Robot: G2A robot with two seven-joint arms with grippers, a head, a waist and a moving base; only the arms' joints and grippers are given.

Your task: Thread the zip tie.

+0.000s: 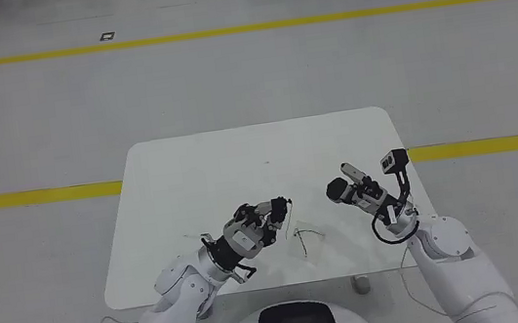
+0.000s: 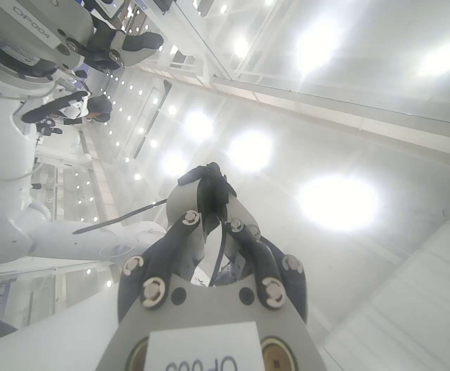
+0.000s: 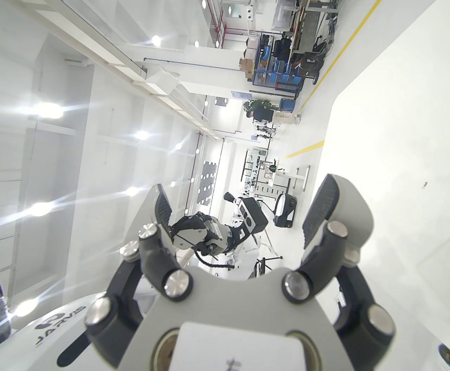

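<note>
Lower centre, my left gripper [image 2: 211,182] pinches the zip tie [image 2: 218,246], right gripper [image 3: 246,186] spread; the floppy tail could miss.

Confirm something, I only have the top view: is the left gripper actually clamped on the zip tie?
Observer: Yes. In the left wrist view the left gripper is shut on the black zip tie, and the strap sticks out sideways past the fingertips.
Operator: Right gripper holding anything?
Observer: No. The right wrist view shows the right gripper wide open, with nothing between its pads.
Operator: Which way is the left one aimed?
Observer: Upward. Its wrist view looks past the fingertips at the ceiling lights.
</note>
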